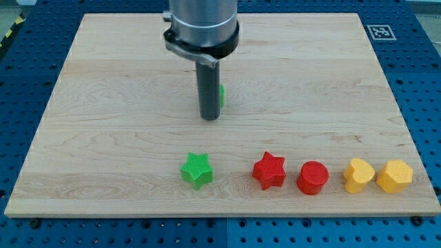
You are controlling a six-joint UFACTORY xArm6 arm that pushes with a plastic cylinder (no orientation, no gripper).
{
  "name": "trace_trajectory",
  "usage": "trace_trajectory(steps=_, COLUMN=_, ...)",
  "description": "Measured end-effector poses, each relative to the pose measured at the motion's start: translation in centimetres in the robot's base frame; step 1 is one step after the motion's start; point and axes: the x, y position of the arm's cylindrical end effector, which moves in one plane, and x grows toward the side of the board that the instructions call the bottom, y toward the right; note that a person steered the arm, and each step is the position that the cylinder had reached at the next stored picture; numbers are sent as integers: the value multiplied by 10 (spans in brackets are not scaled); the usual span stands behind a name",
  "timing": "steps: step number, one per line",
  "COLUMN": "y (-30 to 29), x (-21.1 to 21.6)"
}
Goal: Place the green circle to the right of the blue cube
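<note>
Wide open wooden board at the view's left, right & top, obstacles being a bottom row — green star, red star, red cylinder, two yellow blocks — w/ a green block mostly hidden behind my tip.

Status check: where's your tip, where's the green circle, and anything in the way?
My tip upper centre of the wooden board. Green block just behind the rod, mostly hidden, shape unclear. Blue cube not in view. Green star and red star well below.
</note>
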Motion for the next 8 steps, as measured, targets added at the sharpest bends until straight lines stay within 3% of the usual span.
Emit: trace_trajectory(steps=8, y=28, x=-139)
